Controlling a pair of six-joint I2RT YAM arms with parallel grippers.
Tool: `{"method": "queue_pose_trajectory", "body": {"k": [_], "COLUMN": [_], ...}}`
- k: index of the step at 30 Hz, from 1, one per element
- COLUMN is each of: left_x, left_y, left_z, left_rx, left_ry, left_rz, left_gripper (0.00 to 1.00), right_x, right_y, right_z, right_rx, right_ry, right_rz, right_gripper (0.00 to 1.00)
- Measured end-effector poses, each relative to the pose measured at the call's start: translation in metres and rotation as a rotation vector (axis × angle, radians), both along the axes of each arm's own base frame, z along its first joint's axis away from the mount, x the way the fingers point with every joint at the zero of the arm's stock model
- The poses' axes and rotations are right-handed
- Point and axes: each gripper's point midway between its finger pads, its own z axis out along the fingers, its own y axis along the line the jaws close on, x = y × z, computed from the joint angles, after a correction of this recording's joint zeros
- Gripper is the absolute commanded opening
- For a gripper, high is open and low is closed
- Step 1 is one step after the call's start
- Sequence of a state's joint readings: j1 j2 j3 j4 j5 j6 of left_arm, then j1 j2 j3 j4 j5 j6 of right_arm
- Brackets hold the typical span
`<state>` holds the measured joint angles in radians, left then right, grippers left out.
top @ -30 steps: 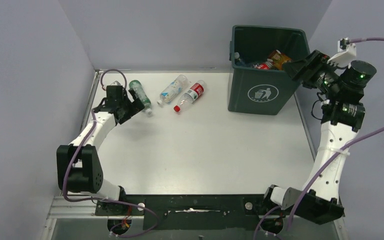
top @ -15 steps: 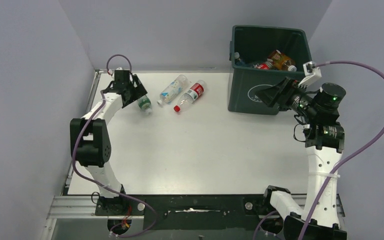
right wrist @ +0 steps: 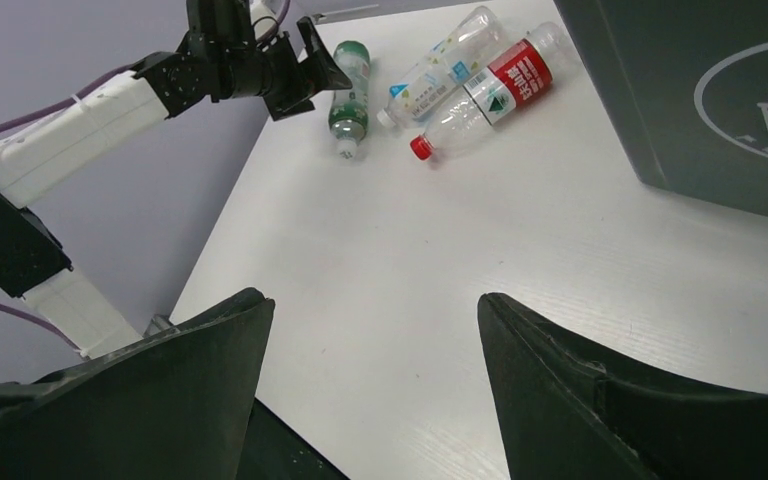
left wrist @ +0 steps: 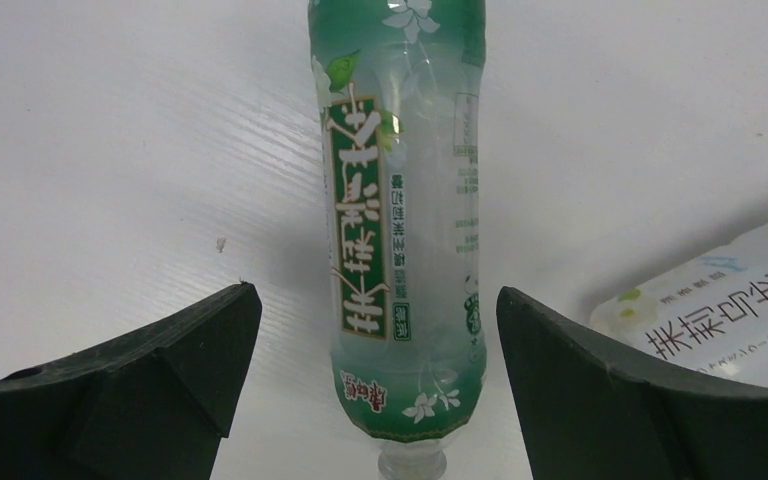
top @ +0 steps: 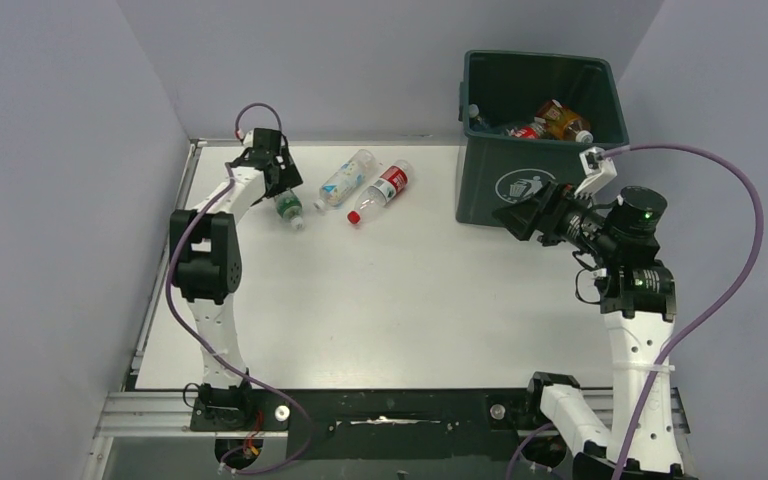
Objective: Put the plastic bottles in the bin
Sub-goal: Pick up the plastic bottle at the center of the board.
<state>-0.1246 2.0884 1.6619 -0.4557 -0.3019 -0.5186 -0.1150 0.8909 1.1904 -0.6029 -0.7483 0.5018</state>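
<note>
White surface point(top: 410, 300), lilac walls; a green bin point(top: 530, 185) stood at the far right with several bottles point(top: 550, 120) inside it. Three more lay on their sides at the far left: green-label bottle point(left wrist: 400, 220), then blue-label bottle point(top: 345, 180) and red-label bottle point(top: 382, 188) side by side. Left jaws were spread wide, one either side of the green-label bottle and clear of it; right jaws were wide and empty, near the bin's front.
</note>
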Motion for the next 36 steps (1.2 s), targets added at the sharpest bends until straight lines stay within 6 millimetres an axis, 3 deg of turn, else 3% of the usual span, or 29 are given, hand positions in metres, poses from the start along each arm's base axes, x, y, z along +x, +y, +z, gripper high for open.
{"method": "queue_pose_trajectory", "body": {"k": [7,15,25,30,36], "left_x": [0.018,0.018,0.02,0.012,-0.032], "left_y": [0.009,0.009,0.008,0.007,0.004], "left_z": [-0.02,-0.049,-0.054,-0.057,-0.055], "left_rx": [0.029,0.038,0.033,0.019,0.011], "left_ry": [0.025,0.077,0.072,0.06,0.102], "left_rz": [0.024,0.023,0.028,0.034,0.023], "left_gripper": [0.9,0.88,0.62,0.55,0.55], "right_x": [-0.005,-0.032,-0.05,-0.051,-0.057], "right_y": [0.005,0.019,0.023,0.024,0.026], "right_z": [-0.022,-0.049,-0.082,-0.085,-0.096], "right_rx": [-0.001,-0.015,-0.013,-0.012,-0.002], "right_ry": [0.051,0.096,0.165,0.174,0.198], "right_rz": [0.018,0.064,0.07,0.066,0.065], "right_gripper": [0.77,0.77,0.77,0.77,0.77]}}
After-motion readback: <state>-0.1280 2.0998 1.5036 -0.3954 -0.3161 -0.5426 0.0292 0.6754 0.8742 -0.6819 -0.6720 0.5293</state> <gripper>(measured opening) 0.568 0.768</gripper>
